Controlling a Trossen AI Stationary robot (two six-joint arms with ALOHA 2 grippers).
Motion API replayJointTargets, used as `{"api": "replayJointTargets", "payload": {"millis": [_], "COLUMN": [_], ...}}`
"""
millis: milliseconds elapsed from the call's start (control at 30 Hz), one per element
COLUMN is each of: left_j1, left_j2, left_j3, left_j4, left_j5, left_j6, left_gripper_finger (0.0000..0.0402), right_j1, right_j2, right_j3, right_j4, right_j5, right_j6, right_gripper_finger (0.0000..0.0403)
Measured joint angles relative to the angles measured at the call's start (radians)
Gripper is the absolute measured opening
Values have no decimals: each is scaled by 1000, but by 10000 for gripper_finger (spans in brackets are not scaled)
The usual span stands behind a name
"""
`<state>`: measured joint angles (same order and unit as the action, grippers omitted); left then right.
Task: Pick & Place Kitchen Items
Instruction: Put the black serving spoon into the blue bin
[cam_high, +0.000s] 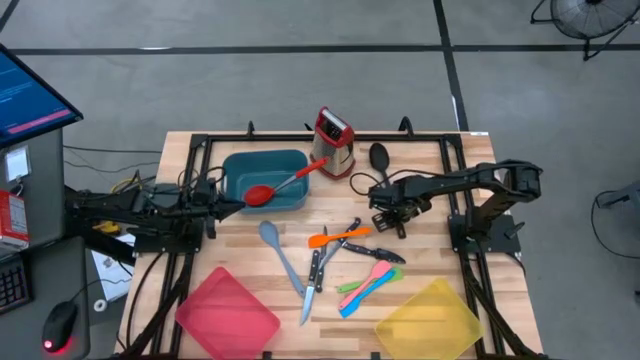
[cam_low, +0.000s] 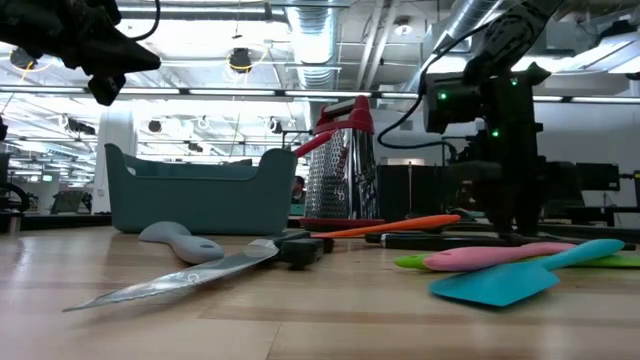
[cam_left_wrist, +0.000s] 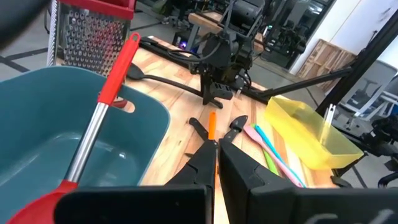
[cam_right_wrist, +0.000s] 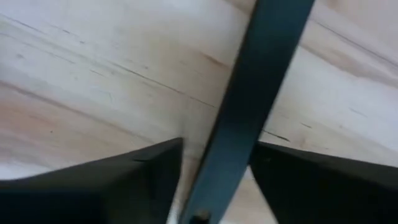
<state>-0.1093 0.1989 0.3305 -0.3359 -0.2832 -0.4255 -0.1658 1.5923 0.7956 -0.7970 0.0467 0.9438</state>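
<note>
Right tool (cam_high: 385, 212) straddles black ladle handle (cam_right_wrist: 249, 112), fingers spread either side, handle lying lengthwise between them on worktop (cam_high: 420, 260).

the high view is evenly and softly lit from overhead, so the wooden desk (cam_high: 250, 270) carries only faint, short shadows beside the utensils and no hard glare. in the low view rows of bright ceiling lights (cam_low: 240, 60) blow out the upper background, throwing the arms into dark silhouette, while the near steel knife (cam_low: 190, 275) catches a pale sheen and the closest desk surface goes soft. the left wrist view is bright with a blurred foreground, and the right wrist view is close and smeared, its black handle (cam_right_wrist: 249, 112) and wood grain out of focus.
</note>
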Motion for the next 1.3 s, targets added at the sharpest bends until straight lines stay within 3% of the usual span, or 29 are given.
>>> {"api": "replayJointTargets", "payload": {"millis": [133,467,767,1033,1300], "left_j1": [0,0,0,0,0], "left_j2": [-3,-3,-3,-3,-3], "left_j3": [0,0,0,0,0], "left_j4": [1,2,6,24,33], "left_j5": [0,0,21,22,22], "left_j6": [7,6,3,3,3], "left_gripper_finger": [2,2,2,2,2], "right_j1": [-1,2,2,-23,-30], "right_j2": [-3,-50,-300,-484,-394], "right_j3": [0,0,26,251,576], "right_j4": [-13,-54,-114,-106,-105], "right_j5": [-3,13,90,203,217], "right_j6": [7,48,127,48,-325], "right_gripper_finger": [90,96,96,96,96]}}
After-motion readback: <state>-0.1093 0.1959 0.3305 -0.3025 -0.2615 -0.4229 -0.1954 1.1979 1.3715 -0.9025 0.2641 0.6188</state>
